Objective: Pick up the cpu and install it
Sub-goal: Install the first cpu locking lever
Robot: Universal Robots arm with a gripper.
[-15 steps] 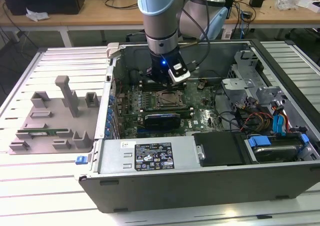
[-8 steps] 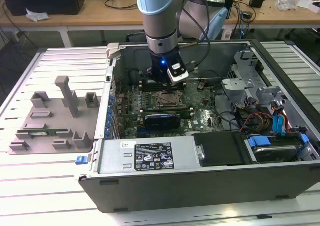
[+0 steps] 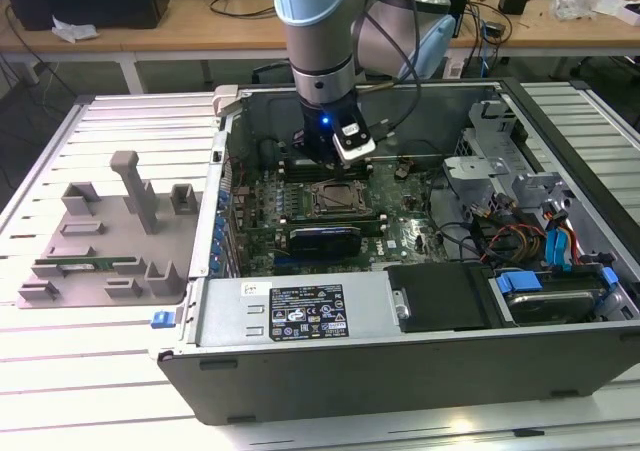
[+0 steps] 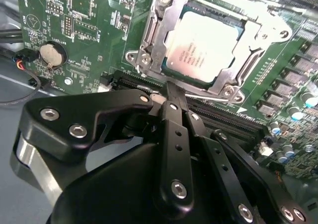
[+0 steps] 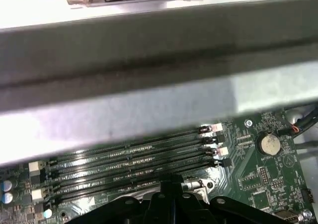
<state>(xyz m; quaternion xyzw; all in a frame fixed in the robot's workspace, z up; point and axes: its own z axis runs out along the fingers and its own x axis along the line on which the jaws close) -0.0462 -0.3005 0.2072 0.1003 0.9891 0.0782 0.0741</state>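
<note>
Black gripper (image 4: 171,92) fingers pressed together, empty, hovered just beside socket frame (image 4: 154,33), cpu (image 4: 203,45) seated inside it, silvery top up, on green motherboard (image 4: 94,25).

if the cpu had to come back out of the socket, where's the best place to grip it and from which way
Probably by two opposite edges of its silvery lid, coming straight down from above. In the second wrist view the cpu lies flat in the socket frame, whose metal rim surrounds it closely, so a sideways approach looks blocked and only the top face is free. The edges show little lip, so the hold would be shallow.
</note>
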